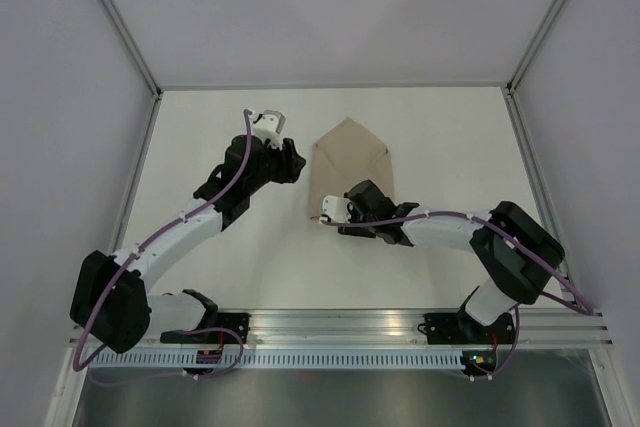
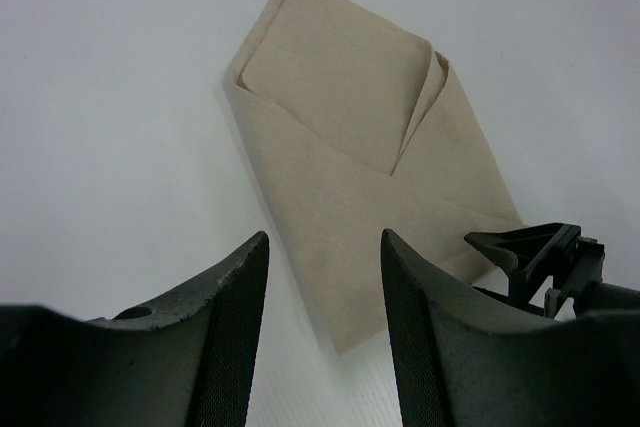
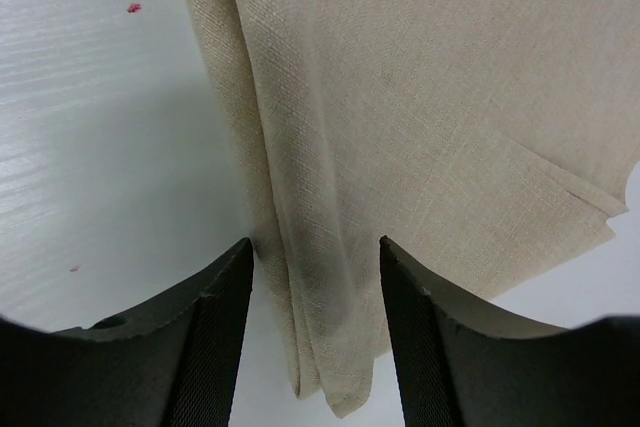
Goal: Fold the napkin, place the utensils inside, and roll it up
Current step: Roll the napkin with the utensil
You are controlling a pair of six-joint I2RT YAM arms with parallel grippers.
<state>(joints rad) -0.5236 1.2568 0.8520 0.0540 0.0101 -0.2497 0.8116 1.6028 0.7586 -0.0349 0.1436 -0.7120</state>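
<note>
Nearest to the top camera ran the metal rail (image 1: 340, 332) at the near edge of the table (image 1: 440, 137), with both arm bases bolted on it.

From the left base, the left arm reached toward the middle of the table. The left gripper (image 1: 292, 161) stood just beside the left edge of the napkin (image 1: 350, 162). In its wrist view the left gripper (image 2: 323, 242) had its jaws apart with nothing between them; they pointed at the near-left edge of the napkin (image 2: 360, 157) and did not appear to touch it.

The napkin lay flat in the middle of the table, a little toward the far side. It was already folded into a narrow shape like an envelope, with two flaps meeting in a point. So the folding seemed done, or almost done. No utensils were visible in any view, so I judged that placing them inside, and the rolling, were not yet done.

On the right, the right gripper (image 1: 362, 197) was over the near end of the napkin. Its jaws were also apart and clamped nothing. In the wrist view the right gripper (image 3: 315, 247) stood astride the thick folded edge of the napkin (image 3: 420, 127). Whether a finger touched the cloth, I cannot tell.
</note>
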